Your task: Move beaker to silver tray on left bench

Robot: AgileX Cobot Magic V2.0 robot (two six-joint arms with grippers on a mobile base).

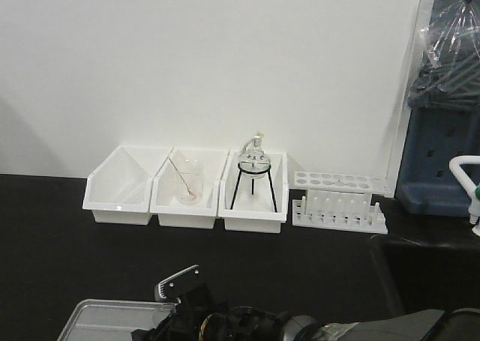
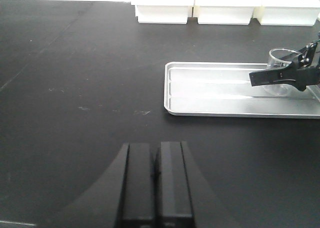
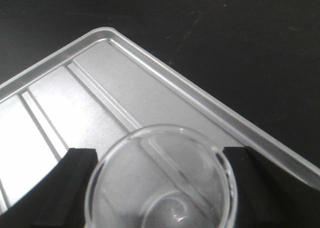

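The beaker (image 3: 160, 183), clear glass seen from above, sits between my right gripper's (image 3: 160, 155) black fingers (image 3: 75, 168), which press on both sides of it. It is over the right end of the silver tray (image 3: 95, 87), near the tray's corner; I cannot tell whether its base touches. The left wrist view shows the beaker (image 2: 280, 60), the right gripper (image 2: 285, 76) across it, and the tray (image 2: 215, 87) on the black left bench (image 2: 75, 87). My left gripper (image 2: 156, 147) is shut and empty, low over bare bench to the left of the tray.
Three white bins (image 1: 120, 195) stand along the wall at the back of the bench. The middle one holds a glass with a rod (image 1: 187, 185), the right one a flask on a black tripod (image 1: 253, 177). A white tube rack (image 1: 339, 206) is beside them.
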